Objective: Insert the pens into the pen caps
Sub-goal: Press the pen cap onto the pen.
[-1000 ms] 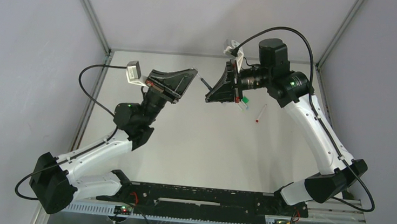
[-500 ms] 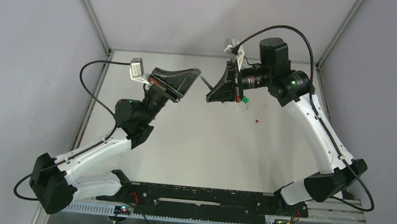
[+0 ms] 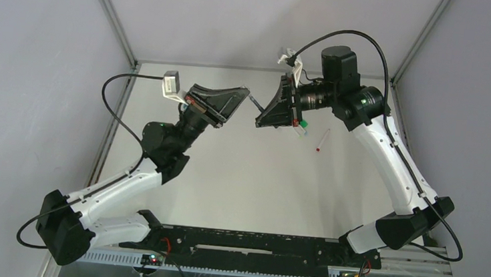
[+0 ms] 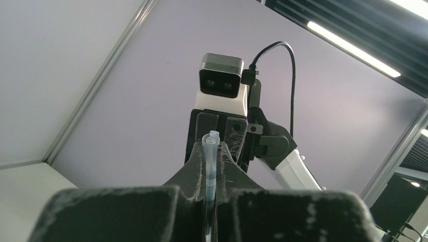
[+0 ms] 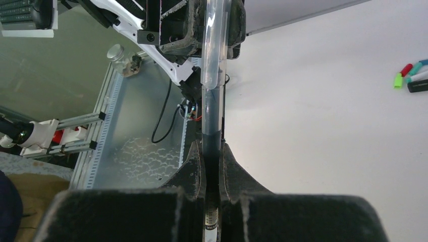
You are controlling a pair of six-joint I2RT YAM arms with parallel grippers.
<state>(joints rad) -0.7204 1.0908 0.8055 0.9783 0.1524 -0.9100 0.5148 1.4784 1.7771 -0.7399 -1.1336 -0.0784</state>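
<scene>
My right gripper (image 5: 209, 151) is shut on a thin dark pen (image 5: 210, 116) that sticks straight out from its fingers. The pen's front end sits in the open end of a clear, bluish pen cap (image 5: 212, 50). My left gripper (image 4: 212, 164) is shut on that pen cap (image 4: 210, 151). Seen from above, the left gripper (image 3: 241, 94) and the right gripper (image 3: 263, 114) face each other tip to tip above the far middle of the table, and a short stretch of the pen (image 3: 254, 103) shows between them.
On the table under the right wrist lie a green cap (image 5: 398, 80), a red cap (image 5: 406, 69), a teal cap (image 5: 417, 67) and a black marker (image 5: 418, 86). A red-tipped pen (image 3: 322, 140) lies to the right of them. Grey walls close the table in at the back and sides.
The left arm has crept slightly right and away, toward the right gripper. The right arm has stayed put and both grips are unchanged.
</scene>
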